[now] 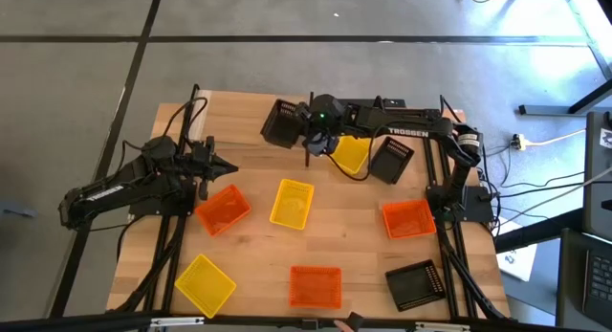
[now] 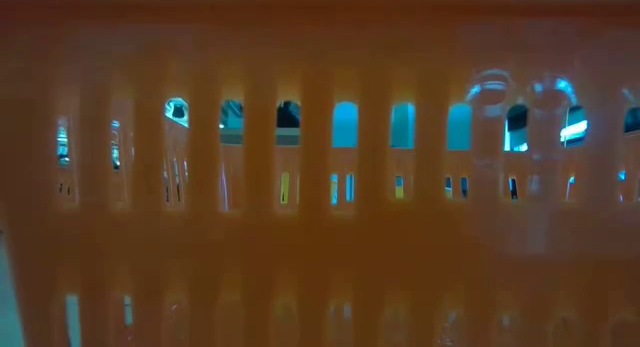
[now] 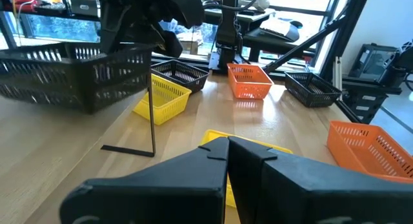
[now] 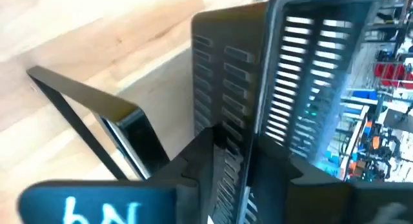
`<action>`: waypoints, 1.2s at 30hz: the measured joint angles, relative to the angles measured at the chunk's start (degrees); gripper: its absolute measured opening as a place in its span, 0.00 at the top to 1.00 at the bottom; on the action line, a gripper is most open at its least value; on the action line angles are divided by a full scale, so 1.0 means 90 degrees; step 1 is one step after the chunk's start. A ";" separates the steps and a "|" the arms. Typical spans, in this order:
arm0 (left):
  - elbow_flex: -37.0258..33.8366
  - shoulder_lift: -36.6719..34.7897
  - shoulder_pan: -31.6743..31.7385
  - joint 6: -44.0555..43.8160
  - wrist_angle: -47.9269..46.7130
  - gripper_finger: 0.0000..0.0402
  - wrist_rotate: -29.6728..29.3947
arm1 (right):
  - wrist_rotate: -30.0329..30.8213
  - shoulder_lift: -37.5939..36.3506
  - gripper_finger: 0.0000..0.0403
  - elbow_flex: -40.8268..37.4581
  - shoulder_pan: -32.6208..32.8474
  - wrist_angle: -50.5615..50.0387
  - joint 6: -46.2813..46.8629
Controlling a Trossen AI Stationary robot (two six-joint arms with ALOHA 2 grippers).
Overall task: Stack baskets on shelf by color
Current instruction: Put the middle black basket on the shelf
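Note:
My right gripper [image 1: 306, 127] [image 4: 235, 146] is over the table's far middle, shut on a black basket [image 1: 282, 121] [image 3: 71, 75] beside a thin black shelf post [image 1: 308, 152] [image 3: 151, 117]. A yellow basket [image 1: 351, 153] and a black basket [image 1: 392, 160] rest on the table just right of it. On the near half lie two orange baskets [image 1: 223, 210] [image 1: 316, 286], two yellow ones [image 1: 292, 204] [image 1: 205, 283], an orange one [image 1: 408, 218] and a black one [image 1: 416, 284]. My left gripper [image 1: 229, 167] [image 3: 227, 150] waits shut at the left, touching nothing. My right gripper pinches one side wall [image 4: 226, 130] of the black basket between its two fingers, one finger inside the basket and one outside. It comes from above. The basket is lifted clear of the table, a little tilted, as the left wrist view shows.
The shelf's thin black bars run along both table sides [image 1: 182, 227] [image 1: 449, 236], and a flat bar [image 4: 84, 101] lies on the wood near the held basket. An orange basket wall [image 2: 320, 247] fills the low view. Bare wood shows at the table's far left [image 1: 239, 112].

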 joint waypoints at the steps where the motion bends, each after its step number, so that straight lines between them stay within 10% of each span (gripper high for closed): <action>1: 0.0000 0.0000 0.0000 0.0000 -0.0002 1.00 -0.0002 | 0.0003 0.0001 0.77 0.0000 0.0000 0.0043 -0.0025; 36: 0.0000 0.0000 0.0002 0.0002 -0.0005 1.00 -0.0001 | 0.0964 -0.0002 0.75 -0.0005 0.0022 0.0134 -0.1042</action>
